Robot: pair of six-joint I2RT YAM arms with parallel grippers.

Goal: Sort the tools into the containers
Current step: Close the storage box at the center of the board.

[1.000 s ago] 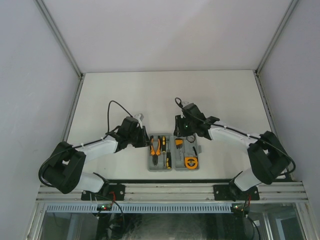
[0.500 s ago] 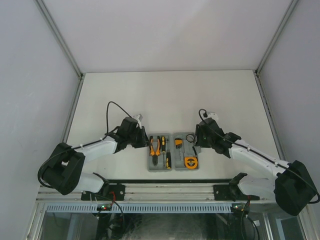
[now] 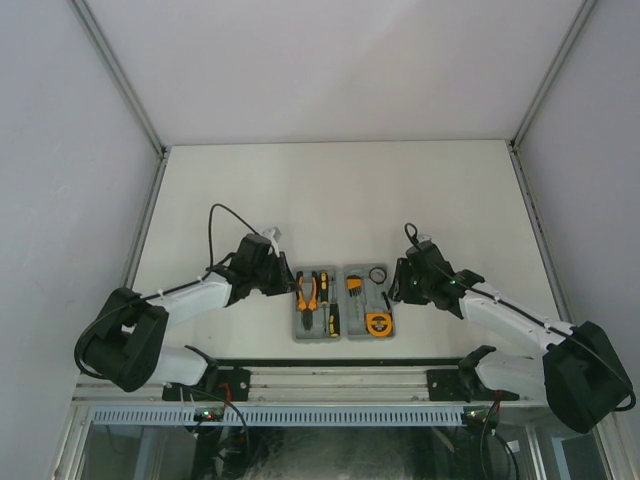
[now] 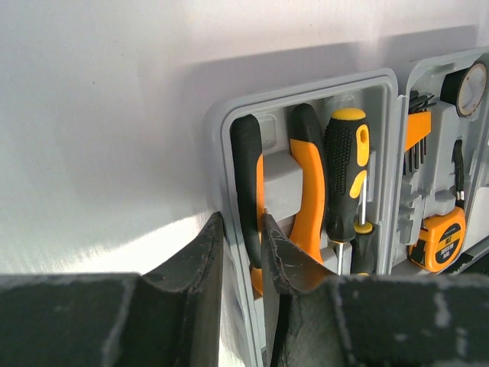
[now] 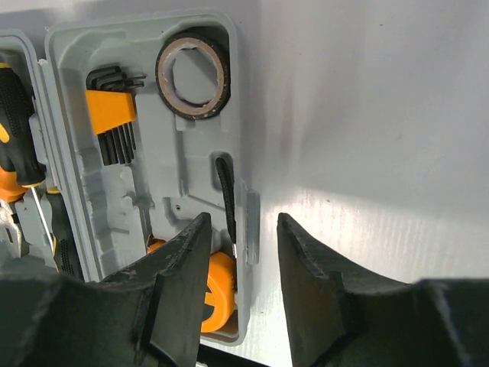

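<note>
Near the front edge of the white table (image 3: 340, 190), between the two arms, a flat grey plastic tool case (image 3: 343, 320) lies opened out. Its two moulded halves sit side by side.

In the left half, the orange-and-black-handled pliers (image 4: 309, 206) rest in their recess along the outer wall. A black-and-yellow screwdriver (image 4: 348, 176) lies just beside them toward the hinge. A second, smaller screwdriver (image 4: 364, 246) is tucked nearer the front, its handle only partly visible.

In the right half, the black ring (image 5: 163, 75) fills the far corner. The small black-and-orange hex key set (image 5: 111, 115) sits beside it on the hinge side, and the round orange tape measure (image 5: 218, 294) occupies the near corner.

The left gripper (image 4: 241, 222) is down at the case's left edge. Its dark fingers (image 4: 195, 260) are drawn close together and straddle the rim. One finger is outside on the table, and the other is inside, over the black side of the pliers' handle. I cannot tell whether they actually pinch the wall.

The right gripper (image 5: 243, 218) hangs at the case's right edge. Its fingers are clearly parted and hold nothing. One finger is over the tape measure's corner and the other is over bare table. The rim and its small latch tab (image 5: 250, 225) show in the gap between them.
</note>
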